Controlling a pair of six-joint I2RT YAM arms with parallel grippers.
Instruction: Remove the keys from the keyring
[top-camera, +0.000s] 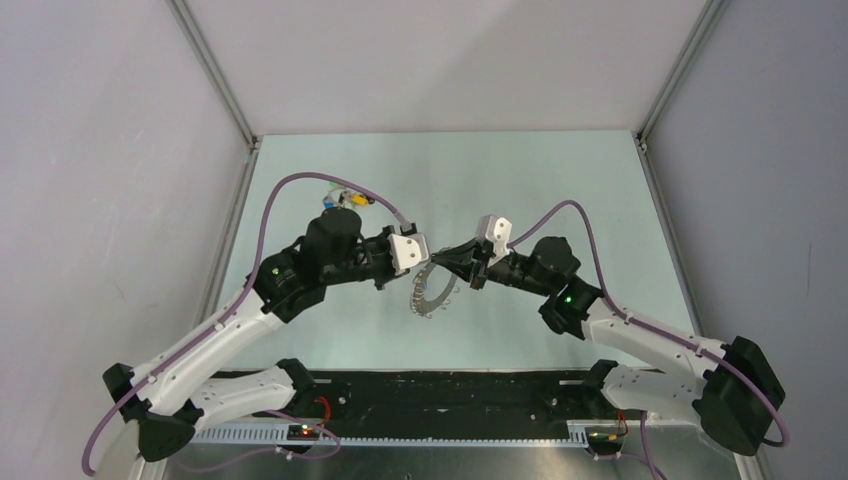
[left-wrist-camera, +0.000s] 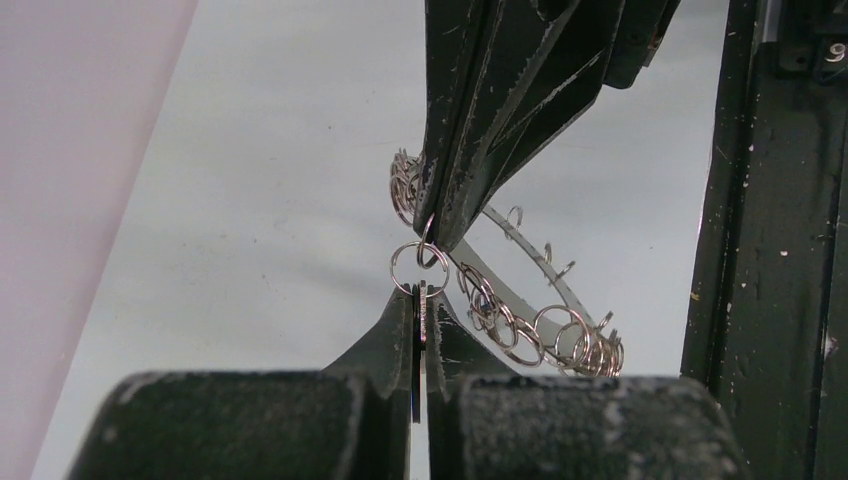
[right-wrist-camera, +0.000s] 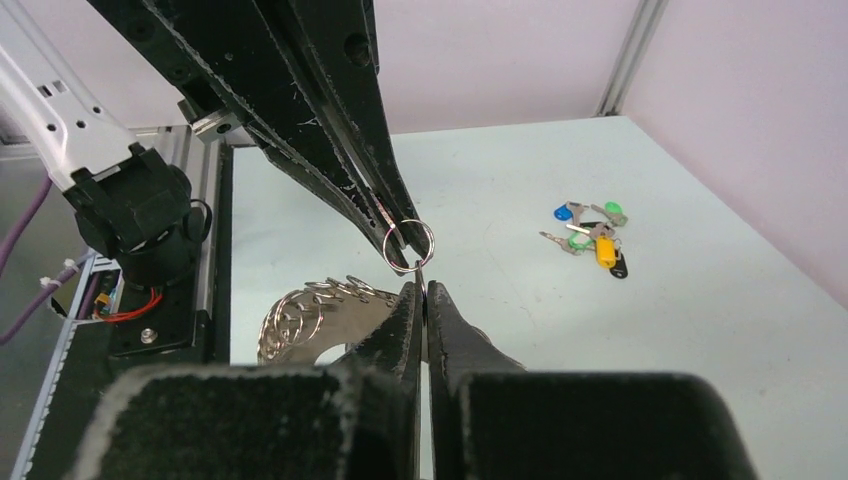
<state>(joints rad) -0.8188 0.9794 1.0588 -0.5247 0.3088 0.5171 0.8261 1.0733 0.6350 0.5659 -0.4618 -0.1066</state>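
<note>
Left wrist | left end effector (left-wrist-camera: 421, 300) + right end effector (left-wrist-camera: 437, 238) clamping keyring (left-wrist-camera: 520, 285)

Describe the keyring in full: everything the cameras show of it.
The keyring is a flat, silvery metal ring with a hollow centre, its rim frilled with many small wire loops. It hangs tilted over the pale table, with small linked loops pinched by the left gripper and right gripper, both shut and tip to tip. One loop stands out between them. Whether it touches the table cannot be told.
</note>
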